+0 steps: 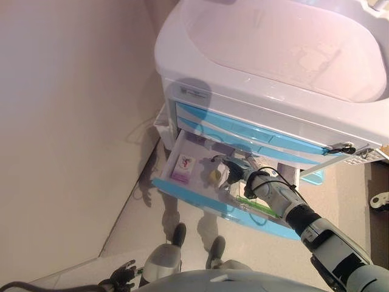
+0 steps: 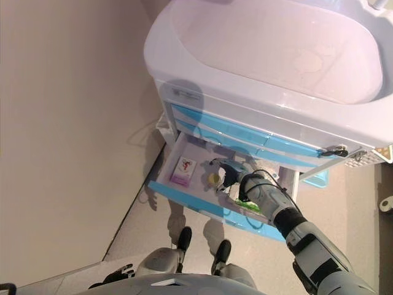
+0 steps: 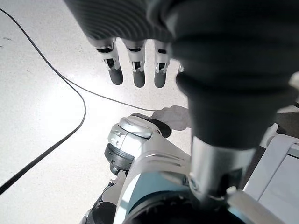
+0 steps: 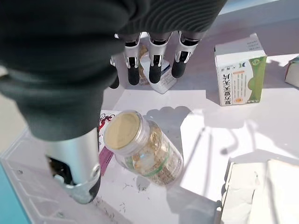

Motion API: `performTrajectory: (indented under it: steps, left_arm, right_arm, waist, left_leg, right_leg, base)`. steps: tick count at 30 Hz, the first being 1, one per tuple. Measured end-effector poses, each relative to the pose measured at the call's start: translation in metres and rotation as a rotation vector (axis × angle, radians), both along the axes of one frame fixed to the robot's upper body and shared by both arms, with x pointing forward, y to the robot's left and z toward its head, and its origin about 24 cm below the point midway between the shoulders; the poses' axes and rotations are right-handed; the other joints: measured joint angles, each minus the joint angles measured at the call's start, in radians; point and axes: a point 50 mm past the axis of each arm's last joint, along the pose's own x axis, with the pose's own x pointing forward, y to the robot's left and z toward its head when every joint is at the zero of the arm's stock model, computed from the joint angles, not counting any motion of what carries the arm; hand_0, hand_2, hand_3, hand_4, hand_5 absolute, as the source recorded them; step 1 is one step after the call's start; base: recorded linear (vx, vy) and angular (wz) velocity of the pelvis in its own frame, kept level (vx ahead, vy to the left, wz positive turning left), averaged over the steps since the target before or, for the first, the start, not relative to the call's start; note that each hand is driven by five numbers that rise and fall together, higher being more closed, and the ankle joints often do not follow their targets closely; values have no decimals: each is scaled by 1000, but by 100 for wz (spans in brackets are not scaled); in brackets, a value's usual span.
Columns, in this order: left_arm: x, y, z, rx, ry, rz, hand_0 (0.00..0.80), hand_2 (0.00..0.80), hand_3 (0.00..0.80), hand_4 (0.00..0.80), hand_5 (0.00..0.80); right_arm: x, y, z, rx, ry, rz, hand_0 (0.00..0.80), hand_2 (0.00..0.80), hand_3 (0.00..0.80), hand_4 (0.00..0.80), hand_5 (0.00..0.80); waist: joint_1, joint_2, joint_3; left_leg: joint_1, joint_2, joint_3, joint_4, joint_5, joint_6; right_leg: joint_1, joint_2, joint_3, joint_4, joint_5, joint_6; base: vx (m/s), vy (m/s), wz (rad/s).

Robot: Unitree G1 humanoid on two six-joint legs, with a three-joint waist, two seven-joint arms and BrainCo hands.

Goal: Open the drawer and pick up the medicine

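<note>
Above the clear, round-lidded bottle (image 4: pixel 145 149) inside the white drawer (image 1: pixel 182 141), the right hand (image 4: pixel 154 56) hangs open-fingered.

So we've got the drawer (image 1: pixel 200 204) pulled out, white inside with a blue front, lowest in the cabinet under the basin. In it, a clear medicine bottle (image 4: pixel 142 149) with a yellowish cap stands upright, pills showing through. A white and green medicine box (image 4: pixel 239 70) stands upright farther back, well apart.
</note>
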Motion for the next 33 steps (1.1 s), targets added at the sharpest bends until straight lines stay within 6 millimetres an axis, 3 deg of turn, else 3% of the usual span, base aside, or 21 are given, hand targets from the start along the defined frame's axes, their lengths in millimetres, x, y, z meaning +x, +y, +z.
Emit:
performTrajectory:
  steps: [15,33]
  left_arm:
    - [5,-1,0,0,-6,-19,0,0,0,0,0]
    - [8,-3,0,-3,-12,-28,0,0,0,0,0]
  right_arm:
    - [-3,1,-14,-35,39,-13,0,0,0,0,0]
    - [-3,0,-15,-57,37,-10,0,0,0,0,0]
  waist:
    - [22,4,2]
    - [22,15,9]
  left_leg:
    - [-3,0,-5,0,-1,-5]
    - [-4,0,-6,0,2,-2]
  right_leg:
    - [-1,0,-3,0,0,0]
    - [-1,0,-3,0,0,0]
  base:
    - [-1,0,0]
    - [0,0,0]
